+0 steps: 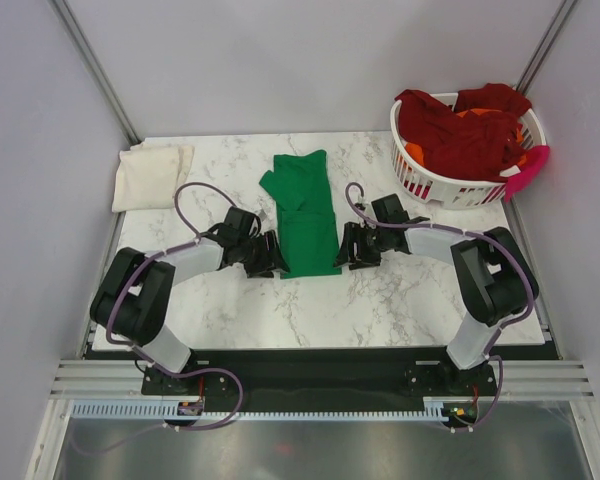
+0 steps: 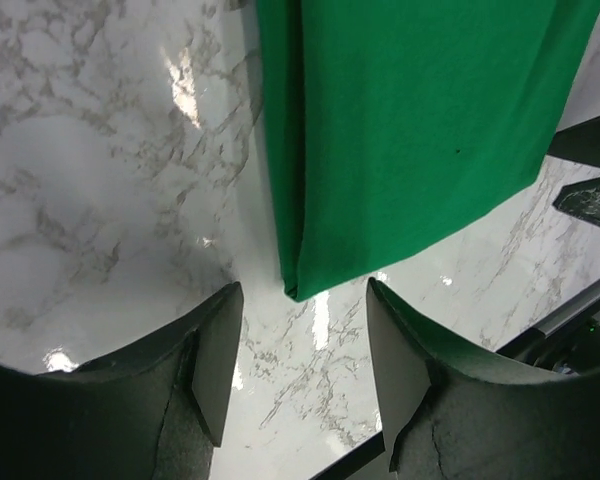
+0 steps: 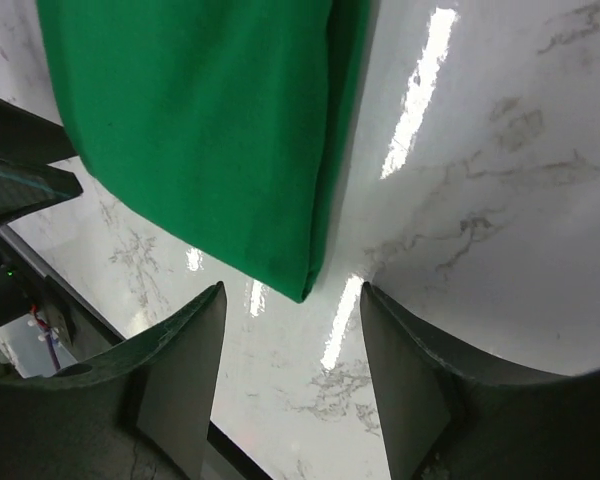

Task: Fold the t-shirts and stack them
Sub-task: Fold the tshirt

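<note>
I found the green shirt [image 1: 305, 215] folded into a long strip at the centre of the bench [image 1: 380, 300], its near end between the grippers. The left gripper [image 2: 302, 345] and right gripper [image 3: 292, 350] both had fingers spread, pinching nothing, each facing a near cloth corner. The cream shirt [image 1: 152, 175] lay at the far left corner. The basket [image 1: 420, 180] of red shirts [image 1: 460, 135] sat at the far right corner.
</note>
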Tool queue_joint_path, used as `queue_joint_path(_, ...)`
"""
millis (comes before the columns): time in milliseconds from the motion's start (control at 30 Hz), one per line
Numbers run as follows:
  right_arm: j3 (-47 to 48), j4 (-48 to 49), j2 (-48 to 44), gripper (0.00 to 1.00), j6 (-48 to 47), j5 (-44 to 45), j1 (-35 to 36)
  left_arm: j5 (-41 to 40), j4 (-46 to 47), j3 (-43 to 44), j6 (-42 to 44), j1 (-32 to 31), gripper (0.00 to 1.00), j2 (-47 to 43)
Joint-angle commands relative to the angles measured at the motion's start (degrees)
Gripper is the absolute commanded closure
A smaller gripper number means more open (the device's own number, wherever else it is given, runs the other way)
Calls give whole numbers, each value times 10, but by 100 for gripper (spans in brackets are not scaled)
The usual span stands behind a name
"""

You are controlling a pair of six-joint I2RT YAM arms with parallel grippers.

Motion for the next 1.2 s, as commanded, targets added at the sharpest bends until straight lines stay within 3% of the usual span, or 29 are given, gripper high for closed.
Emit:
queue_joint_path(0,-11,47,31,36,2,-5,1,10,56,-15,-18,-5,41,22)
queue_joint_path(200,-23,74,55,43,9,-13,3,14,74,-22,-22,-11,54,41)
queue_joint_path(333,-29,80,58,67,11,-20,3,21,86,-28,-30,-17,94,43)
queue_joint_path(367,-31,81,56,71,11,-22,3,20,89,-29,-32,-21,97,42)
queue_joint_path(533,-49,86,32,91,16,-34,3,18,89,-41,-42,-31,98,12)
queue_joint_path(667,-73,80,-9,99,28,-38,3,23,85,-61,-63,-43,98,-39)
queue_joint_path(833,-113,46,-112,100,44,-26,11,-13,-4,-93,-103,-93,98,-144)
queue_joint_path(967,-127,-46,-220,100,49,4,37,-37,-105,-93,-144,-130,98,-254)
queue_joint_path(1167,-42,-138,-323,100,74,28,55,-58,-206,-44,-180,-136,98,-383)
